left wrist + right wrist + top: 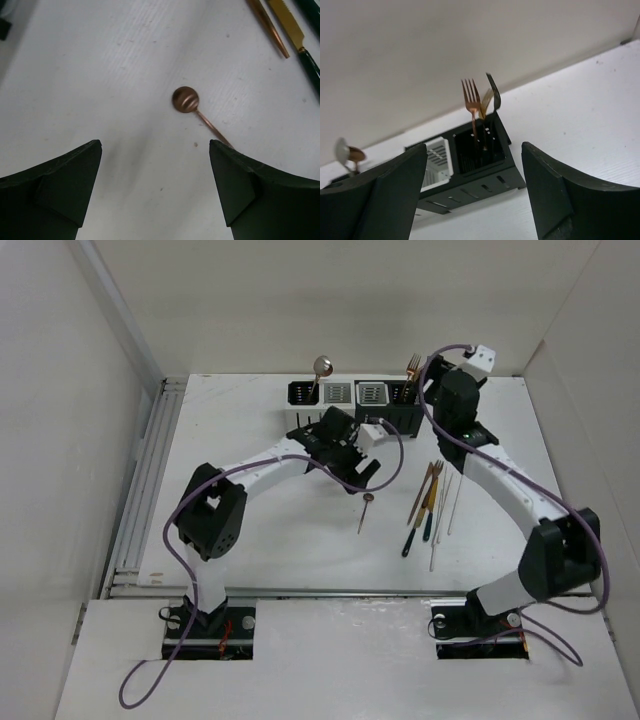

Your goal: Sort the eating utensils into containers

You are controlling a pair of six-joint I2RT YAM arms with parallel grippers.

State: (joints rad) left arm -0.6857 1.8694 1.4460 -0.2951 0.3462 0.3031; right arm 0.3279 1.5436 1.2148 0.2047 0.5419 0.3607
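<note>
- On the near desk, about six loose utensils lie bundled, unsorted.
- Beside them, one copper spoon lies below the left tool, jaws apart, empty.
- Farthest, four containers hold three forks and two standing spoons; right tool apart, empty.

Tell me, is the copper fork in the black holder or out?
In: the copper fork stands upright, tines up, handle inside the black holder.

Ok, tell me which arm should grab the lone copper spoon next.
Left. The left gripper is open and hangs close over the spoon, which sits mid-frame in its wrist view. The right gripper, also open, is up at the black holder with the forks, farther away.
</note>
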